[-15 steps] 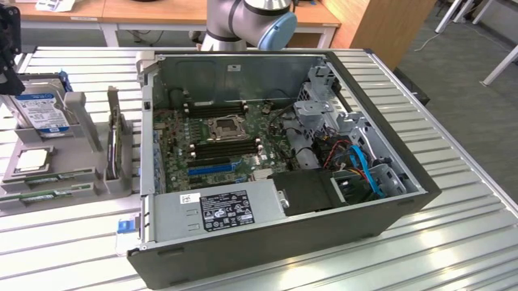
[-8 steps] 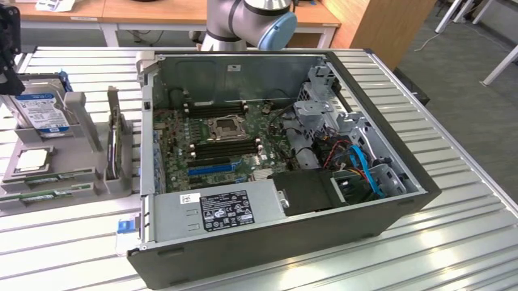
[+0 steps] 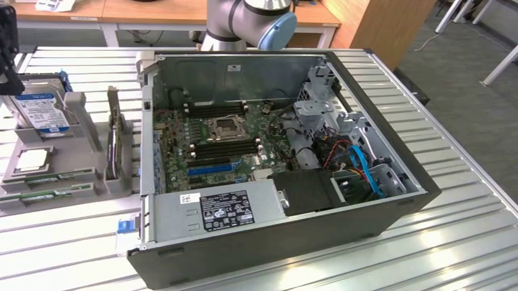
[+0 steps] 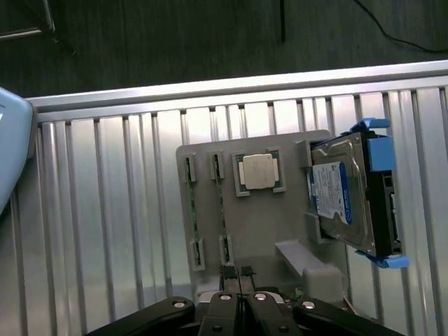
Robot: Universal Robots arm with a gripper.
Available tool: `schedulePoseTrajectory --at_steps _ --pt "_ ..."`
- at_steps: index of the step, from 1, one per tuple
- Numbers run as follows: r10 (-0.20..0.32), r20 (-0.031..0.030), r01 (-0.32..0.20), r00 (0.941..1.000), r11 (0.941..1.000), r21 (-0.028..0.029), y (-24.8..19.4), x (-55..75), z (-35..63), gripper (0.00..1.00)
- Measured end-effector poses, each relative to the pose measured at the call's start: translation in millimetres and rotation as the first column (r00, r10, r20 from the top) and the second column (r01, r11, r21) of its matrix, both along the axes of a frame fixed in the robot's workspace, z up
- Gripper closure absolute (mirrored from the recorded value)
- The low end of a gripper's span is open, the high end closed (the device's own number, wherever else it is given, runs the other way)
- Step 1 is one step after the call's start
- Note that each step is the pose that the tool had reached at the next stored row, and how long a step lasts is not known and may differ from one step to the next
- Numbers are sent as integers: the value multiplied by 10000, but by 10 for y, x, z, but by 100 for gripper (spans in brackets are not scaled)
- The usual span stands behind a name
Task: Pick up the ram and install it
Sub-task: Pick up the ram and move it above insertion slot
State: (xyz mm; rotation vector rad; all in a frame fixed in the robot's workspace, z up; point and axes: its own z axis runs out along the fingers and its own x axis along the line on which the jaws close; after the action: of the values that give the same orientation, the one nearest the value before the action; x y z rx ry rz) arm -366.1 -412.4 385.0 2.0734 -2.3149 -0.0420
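The ram, a long thin green stick, stands on edge in the grey holder on the desk. The gripper hovers above it, fingers pressed together, empty.

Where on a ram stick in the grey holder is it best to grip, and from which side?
Likely mid-length on the ram, from straight above, pinching its two flat faces: it stands on edge, both ends seated in the holder slots.
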Motion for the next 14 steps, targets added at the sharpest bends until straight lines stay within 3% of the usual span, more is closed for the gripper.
schedulePoseTrajectory --at_steps 7,14 --pt "777 1 -777 9970 9970 15 0 0 0 90" --pt "1519 2 -1519 9884 9884 28 0 0 -2 90"
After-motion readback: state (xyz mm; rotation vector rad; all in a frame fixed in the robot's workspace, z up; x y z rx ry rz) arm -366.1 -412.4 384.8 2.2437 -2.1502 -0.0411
